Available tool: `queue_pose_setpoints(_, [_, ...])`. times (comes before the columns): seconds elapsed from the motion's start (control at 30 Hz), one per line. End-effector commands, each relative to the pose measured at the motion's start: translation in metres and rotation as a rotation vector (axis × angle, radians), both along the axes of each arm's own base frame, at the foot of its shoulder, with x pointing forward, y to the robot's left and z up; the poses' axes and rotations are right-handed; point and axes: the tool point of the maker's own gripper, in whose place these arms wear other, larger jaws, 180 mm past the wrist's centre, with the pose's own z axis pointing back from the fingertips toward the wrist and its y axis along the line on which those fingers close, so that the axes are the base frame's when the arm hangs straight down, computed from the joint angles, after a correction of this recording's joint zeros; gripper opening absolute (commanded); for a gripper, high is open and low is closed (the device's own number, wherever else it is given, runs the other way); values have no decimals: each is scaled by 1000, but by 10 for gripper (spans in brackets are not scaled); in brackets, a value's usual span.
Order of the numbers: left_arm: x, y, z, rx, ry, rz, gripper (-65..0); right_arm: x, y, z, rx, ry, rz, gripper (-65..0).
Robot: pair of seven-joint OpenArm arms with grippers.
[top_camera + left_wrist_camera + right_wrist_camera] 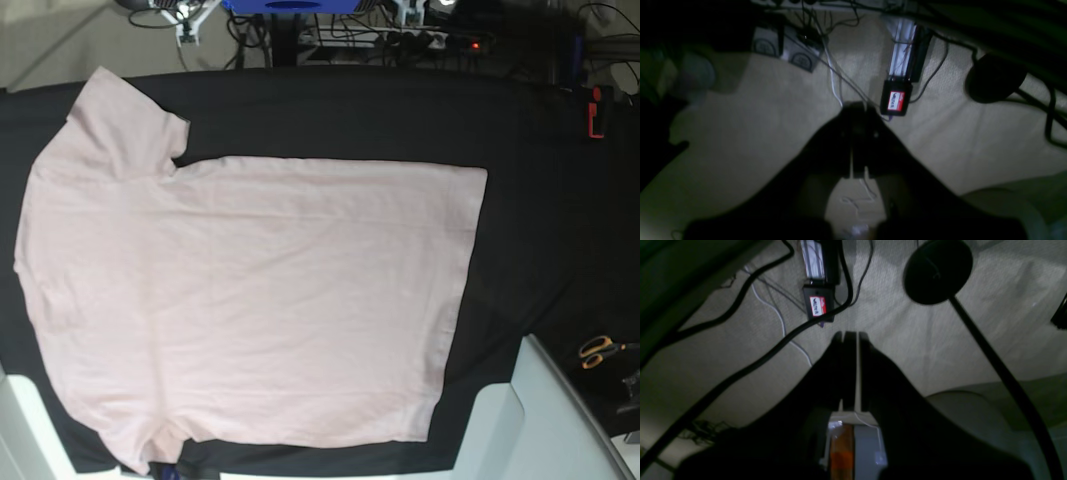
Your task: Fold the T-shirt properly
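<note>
The pale pink T-shirt (250, 300) lies spread flat on the black table cloth (540, 150) in the base view, with its sleeves at the left and its hem at the right. Neither wrist view shows the shirt. In the left wrist view my left gripper (857, 106) hangs over beige floor, its dark fingers pressed together with nothing between them. My right gripper (850, 335) is also shut and empty, over the same floor. Both grippers appear at the top edge of the base view.
White panels rise at the table's lower right. Orange-handled scissors (600, 350) and a red item (596, 112) lie on the cloth at the right. On the floor are cables, a black box with a red label (818, 305) and a round black stand base (937, 271).
</note>
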Motion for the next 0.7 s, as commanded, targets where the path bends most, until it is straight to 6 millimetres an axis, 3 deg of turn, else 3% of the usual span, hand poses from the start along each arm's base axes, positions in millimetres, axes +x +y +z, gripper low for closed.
queue_pose_setpoints(0.0, [-6, 13, 5, 22, -10, -8, -650, -19, -10, 3, -21, 15, -15, -644])
queue_pose_setpoints(0.17, [5, 48, 32, 69, -119, -65, -650, -15, -45, 27, -98, -123, -117, -644])
queue_pose_setpoints(0.33, [17, 68, 63, 93, -211, -121, -650, 6, -68, 72, -147, -185, -114, -644])
queue_pose_setpoints(0.53, [42, 53, 120, 63, -373, -169, -650, 52, -106, 149, -243, -328, -142, -644])
queue_pose_setpoints(0.6, [57, 46, 145, 52, -446, -180, -650, 68, -109, 171, -254, -390, -129, -636])
queue_pose_setpoints(0.67, [79, 54, 174, 83, -535, -158, -650, 86, -106, 190, -248, -460, -110, -635])
